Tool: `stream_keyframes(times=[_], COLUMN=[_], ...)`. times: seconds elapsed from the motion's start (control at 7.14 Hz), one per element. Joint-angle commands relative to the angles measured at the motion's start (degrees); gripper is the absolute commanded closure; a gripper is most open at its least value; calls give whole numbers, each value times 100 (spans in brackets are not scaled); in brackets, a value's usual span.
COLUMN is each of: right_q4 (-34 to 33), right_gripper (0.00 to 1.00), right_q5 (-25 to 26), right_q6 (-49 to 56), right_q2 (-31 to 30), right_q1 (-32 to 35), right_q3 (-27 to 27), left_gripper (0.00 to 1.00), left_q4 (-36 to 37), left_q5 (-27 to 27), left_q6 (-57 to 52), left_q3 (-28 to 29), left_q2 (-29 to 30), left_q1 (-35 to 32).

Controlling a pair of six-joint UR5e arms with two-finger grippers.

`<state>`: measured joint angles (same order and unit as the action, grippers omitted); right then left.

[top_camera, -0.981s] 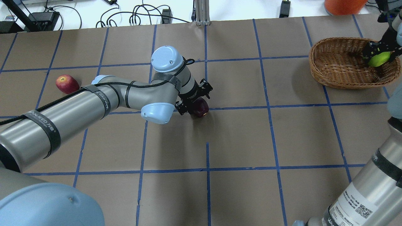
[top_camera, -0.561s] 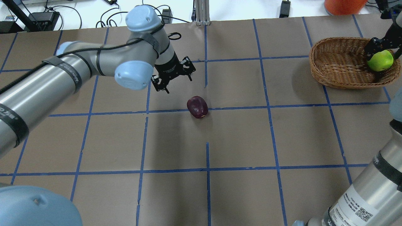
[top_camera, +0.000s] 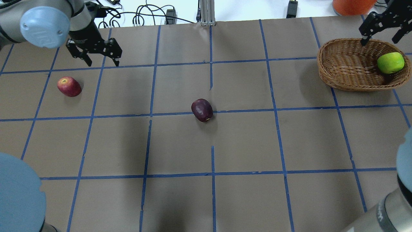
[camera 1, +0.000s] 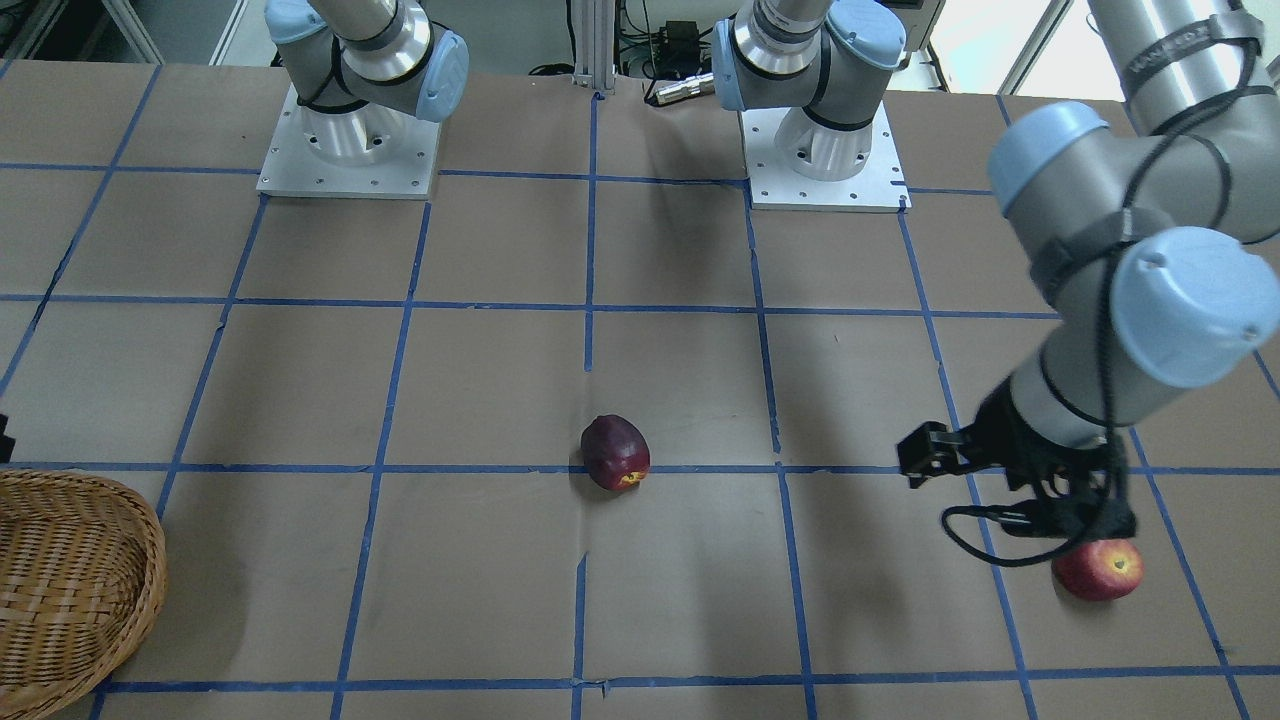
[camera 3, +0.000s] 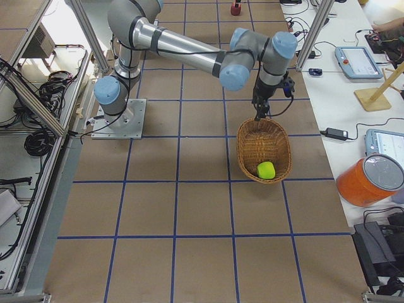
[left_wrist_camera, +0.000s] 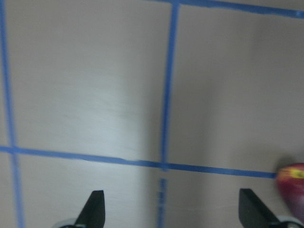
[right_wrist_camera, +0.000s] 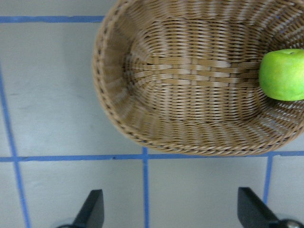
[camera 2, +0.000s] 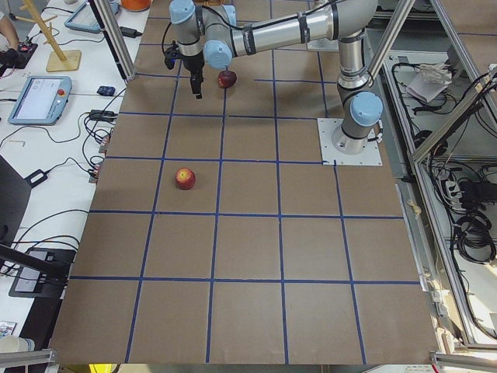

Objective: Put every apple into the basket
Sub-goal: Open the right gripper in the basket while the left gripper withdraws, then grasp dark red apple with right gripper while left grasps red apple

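The basket (top_camera: 346, 66) sits at the far right of the desk (top_camera: 244, 141). It holds one apple, the green apple (top_camera: 390, 62), against its right wall. The right claw (top_camera: 379, 37) hovers over the basket's far rim, spread and empty. The maroon apple (top_camera: 202, 110) lies mid-desk and the red apple (top_camera: 69, 86) lies far left. The left claw (top_camera: 102, 61), also spread and empty, hangs near the red apple, a little beyond it. The step in hand looks like reaching for the red apple. Next, the left claw likely needs to centre over it, descend and close.
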<state>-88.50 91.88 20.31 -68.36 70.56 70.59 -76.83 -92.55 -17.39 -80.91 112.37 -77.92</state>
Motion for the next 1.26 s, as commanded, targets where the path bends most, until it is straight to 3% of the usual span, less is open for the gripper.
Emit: stream_keyframes(times=[0.0, 0.14, 0.28, 0.42, 0.84, 1.12], right_q4=[176, 88, -313, -1240, -2675, -2778], right_gripper=[0, 0, 0, 0, 0, 0], right_q5=[-319, -337, -355, -355, -890, -1083], right_q6=[-788, -1322, -1511, -1652, -2451, -2488], right_q2=[-161, -56, 41, 251, 1024, 1289], right_q1=[1409, 2017, 2615, 3082, 3754, 3956], right_q3=[182, 349, 620, 927, 1124, 1141], left_gripper=[0, 0, 0, 0, 0, 0], left_q4=[1371, 1930, 1953, 1962, 1874, 1874], left_q5=[209, 412, 457, 440, 475, 475], left_q6=[-1902, -2222, -2233, -2286, -2234, -2233], left_q3=[-64, -30, 22, 23, -56, -30], left_q2=[510, 1019, 1311, 1470, 1717, 1753], left_q1=[1091, 1347, 1489, 1630, 1728, 1728])
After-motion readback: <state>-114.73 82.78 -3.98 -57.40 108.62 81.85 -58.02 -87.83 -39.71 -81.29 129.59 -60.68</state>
